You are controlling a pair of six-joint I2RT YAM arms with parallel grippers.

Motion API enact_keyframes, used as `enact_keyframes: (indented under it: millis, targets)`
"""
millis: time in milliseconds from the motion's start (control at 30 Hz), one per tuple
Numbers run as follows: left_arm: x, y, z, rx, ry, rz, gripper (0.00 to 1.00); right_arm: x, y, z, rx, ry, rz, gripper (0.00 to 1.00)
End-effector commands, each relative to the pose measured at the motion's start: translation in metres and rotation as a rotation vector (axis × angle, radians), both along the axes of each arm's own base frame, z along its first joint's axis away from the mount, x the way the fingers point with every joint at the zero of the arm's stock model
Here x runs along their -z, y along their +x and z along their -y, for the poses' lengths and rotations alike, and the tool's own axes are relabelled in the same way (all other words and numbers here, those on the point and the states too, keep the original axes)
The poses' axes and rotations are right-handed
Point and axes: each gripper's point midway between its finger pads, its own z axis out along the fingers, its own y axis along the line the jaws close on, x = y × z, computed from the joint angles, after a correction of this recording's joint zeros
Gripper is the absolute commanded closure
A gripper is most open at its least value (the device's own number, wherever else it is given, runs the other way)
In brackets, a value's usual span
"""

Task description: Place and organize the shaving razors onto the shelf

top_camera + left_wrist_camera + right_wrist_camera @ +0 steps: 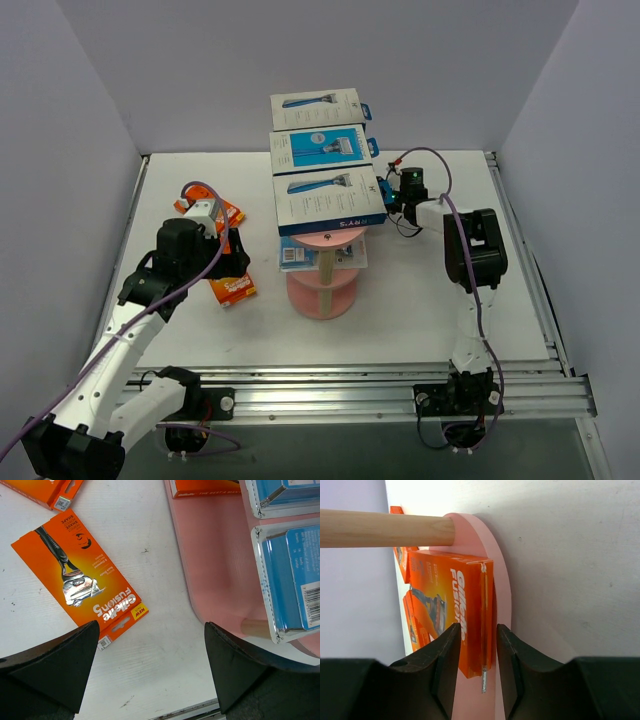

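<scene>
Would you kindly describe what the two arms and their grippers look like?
Both arms have white links with bulky black joint housings: the left arm, the right arm. A purple cable loops along each. The left gripper and right gripper have matte black, wedge-shaped fingers.

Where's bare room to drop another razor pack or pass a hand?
Free: table between the shelf and the near rail; also the strip along the right edge, outside the right arm. Crowded: the top tier, where three white-and-blue boxes cover it; the table left of the shelf, with orange packs under the left gripper.
</scene>
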Motion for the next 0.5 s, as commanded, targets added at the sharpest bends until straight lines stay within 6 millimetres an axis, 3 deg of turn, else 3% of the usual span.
enact_keyframes:
  millis: [0, 300, 467]
  targets:
    - [-0.019, 0.008, -0.001, -0.002, -0.003, 0.06, 0.05, -0.052, 0.003, -0.001, -0.025, 0.064, 0.114, 0.69]
    - [-0.017, 0.009, -0.004, -0.015, 0.007, 0.055, 0.05, -0.074, -0.004, 0.01, -0.016, 0.101, 0.135, 0.66]
    - [-0.013, 0.01, -0.005, -0.021, 0.016, 0.042, 0.05, -0.071, -0.014, 0.025, 0.016, 0.078, 0.121, 0.63]
